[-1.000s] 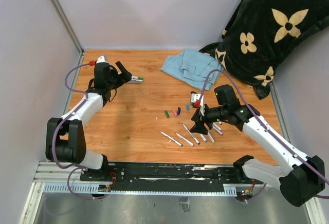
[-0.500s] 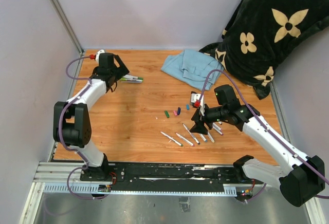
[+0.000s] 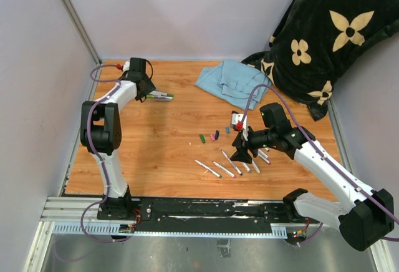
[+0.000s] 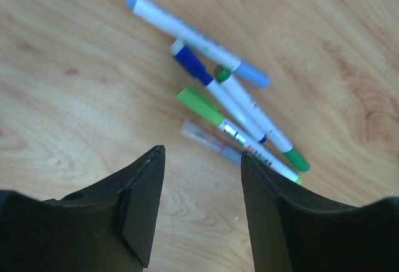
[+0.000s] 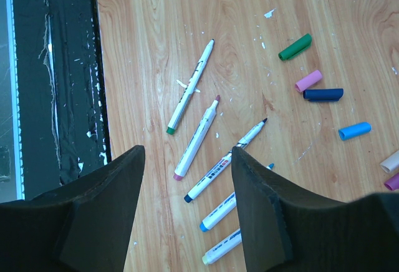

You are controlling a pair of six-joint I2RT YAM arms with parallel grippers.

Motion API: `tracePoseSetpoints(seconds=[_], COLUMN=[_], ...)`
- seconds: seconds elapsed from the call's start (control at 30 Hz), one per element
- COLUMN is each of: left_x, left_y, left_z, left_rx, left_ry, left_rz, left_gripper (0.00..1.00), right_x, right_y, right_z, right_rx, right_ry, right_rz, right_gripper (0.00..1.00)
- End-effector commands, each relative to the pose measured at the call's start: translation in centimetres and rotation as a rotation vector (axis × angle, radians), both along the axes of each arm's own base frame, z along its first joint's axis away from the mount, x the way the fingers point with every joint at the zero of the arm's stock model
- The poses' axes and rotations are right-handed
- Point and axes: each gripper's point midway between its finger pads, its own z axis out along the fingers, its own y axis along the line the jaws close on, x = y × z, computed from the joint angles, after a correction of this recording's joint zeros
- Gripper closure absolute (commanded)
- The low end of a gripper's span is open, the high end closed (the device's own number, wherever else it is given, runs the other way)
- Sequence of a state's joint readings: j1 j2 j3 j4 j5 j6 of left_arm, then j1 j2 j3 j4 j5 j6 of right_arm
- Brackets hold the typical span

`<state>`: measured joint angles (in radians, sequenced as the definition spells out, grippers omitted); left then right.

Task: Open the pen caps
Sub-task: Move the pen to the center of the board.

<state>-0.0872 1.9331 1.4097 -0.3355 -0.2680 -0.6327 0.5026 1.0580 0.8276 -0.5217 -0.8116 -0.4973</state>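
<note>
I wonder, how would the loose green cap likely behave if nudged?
The green cap lies on its side and looks cylindrical, so it would probably roll. Being far shorter than the markers, it is likely light and easily flicked away.

a robot test cell in a lab, not a home. a wooden tabletop [image 3: 162, 153] is boxed in by plain pale panels [image 3: 37, 66] on aluminium posts [image 3: 73, 15]. at the near edge, a black mounting plate [image 3: 206, 208] on a metal rail [image 3: 68, 217] carries the left arm [image 3: 101, 128] and right arm [image 3: 324, 169], both trailing purple cables [image 3: 249, 100]. staged props lie about: pen caps [image 3: 202, 138], uncapped markers [image 3: 215, 169], a blue cloth [image 3: 227, 78] and a flowered dark blanket [image 3: 324, 29] far right.
</note>
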Motion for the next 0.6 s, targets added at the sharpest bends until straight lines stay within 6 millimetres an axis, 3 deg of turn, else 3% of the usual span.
tracePoseSetpoints(seconds=[0.0,0.17,0.3,0.4,0.57], left_x=[3.1,5.5,7.1,8.4,9.9], left_y=[0.8,1.5,0.8,1.2,2.4], left_z=[1.4,1.8,1.9,1.5,-0.6], left_rx=[0.074,0.146,0.066,0.059,0.075], left_ry=[-0.016,-0.031,-0.069,-0.061,0.006], left_rz=[-0.039,-0.150,-0.246,-0.247,-0.232], left_gripper=[0.43,0.38,0.36,0.38,0.51], right_x=[0.8,0.9,0.9,0.9,1.0], right_y=[-0.3,-0.4,-0.4,-0.4,-0.5], right_z=[1.3,1.4,1.4,1.3,1.3], right_rx=[0.022,0.022,0.023,0.023,0.020], right_ry=[-0.037,-0.040,-0.038,-0.036,-0.038], right_rz=[-0.012,-0.018,-0.018,-0.017,-0.021], right_gripper=[0.41,0.41,0.41,0.41,0.41])
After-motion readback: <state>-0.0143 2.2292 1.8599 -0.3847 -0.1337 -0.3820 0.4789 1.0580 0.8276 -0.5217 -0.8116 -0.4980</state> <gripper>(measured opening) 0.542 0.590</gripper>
